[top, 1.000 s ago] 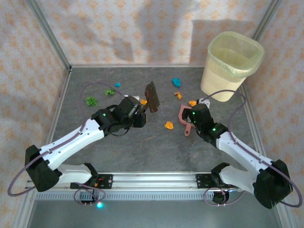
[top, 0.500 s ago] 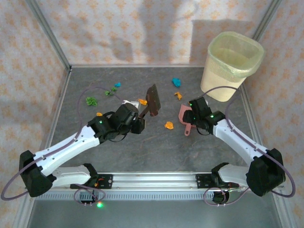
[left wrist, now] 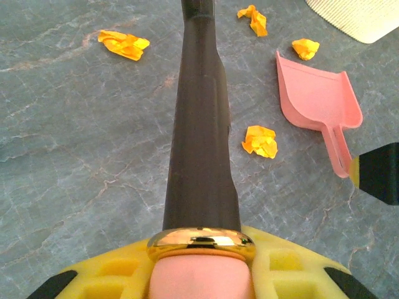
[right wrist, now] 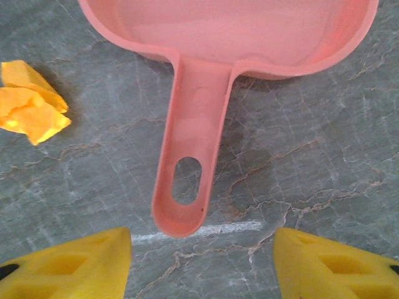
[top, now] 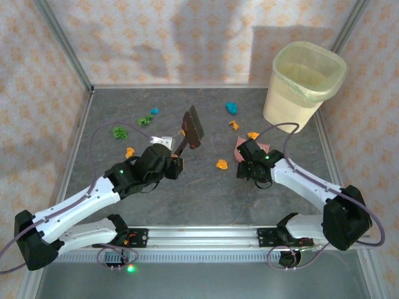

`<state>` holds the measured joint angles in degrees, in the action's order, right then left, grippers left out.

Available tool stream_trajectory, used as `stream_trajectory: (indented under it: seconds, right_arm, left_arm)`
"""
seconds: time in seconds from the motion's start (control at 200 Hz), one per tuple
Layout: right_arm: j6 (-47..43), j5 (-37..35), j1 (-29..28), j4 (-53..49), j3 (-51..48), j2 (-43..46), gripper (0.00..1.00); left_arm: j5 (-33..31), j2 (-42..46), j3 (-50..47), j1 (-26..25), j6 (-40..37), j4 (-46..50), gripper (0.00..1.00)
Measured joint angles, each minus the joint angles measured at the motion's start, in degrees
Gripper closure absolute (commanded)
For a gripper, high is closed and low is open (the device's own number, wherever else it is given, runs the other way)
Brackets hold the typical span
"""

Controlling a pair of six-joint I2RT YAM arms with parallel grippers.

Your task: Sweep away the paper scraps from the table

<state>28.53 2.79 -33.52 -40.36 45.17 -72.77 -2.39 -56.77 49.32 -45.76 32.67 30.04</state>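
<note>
Swinging in behind the dustpan [right wrist: 237, 25], the right gripper [right wrist: 201, 249] now lines up on its handle [right wrist: 193, 143], jaws wide and empty, seemingly ready to grasp; the left gripper [left wrist: 202, 252] clamps the brush [left wrist: 201, 124].

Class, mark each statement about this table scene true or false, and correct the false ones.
1. The left gripper is shut on the brush. True.
2. The right gripper grips the dustpan. False: it is open, its fingers either side of the handle's end, not touching.
3. The dustpan holds scraps. False: it is empty; scraps lie on the table.
4. The bin stands upright. True.
</note>
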Motion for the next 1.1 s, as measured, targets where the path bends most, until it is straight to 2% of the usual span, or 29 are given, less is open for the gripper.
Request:
stream_trajectory:
  seconds: [0.31, 0.585, 0.781, 1.101]
  right_arm:
    - [5.5, -4.0, -1.7, 11.8, -8.3, -0.3, 0.39]
    - [10.8, -12.3, -5.7, 25.2, -18.8, 3.7, 0.4]
    - [12.2, -16.8, -6.3, 30.6, -22.9, 7.7, 0.44]
    - [11.2, -19.6, -6.4, 35.3, -22.9, 6.9, 0.56]
  left_arm:
    - [-1.1, 2.4, -1.1, 0.0, 0.4, -1.2, 1.0]
    - [-1.1, 2.8, -1.8, 0.0, 0.4, -1.3, 1.0]
    - [-1.1, 2.8, -1.8, 0.0, 0.4, -1.4, 1.0]
    - [-1.2, 2.8, -1.8, 0.0, 0.5, -1.4, 1.0]
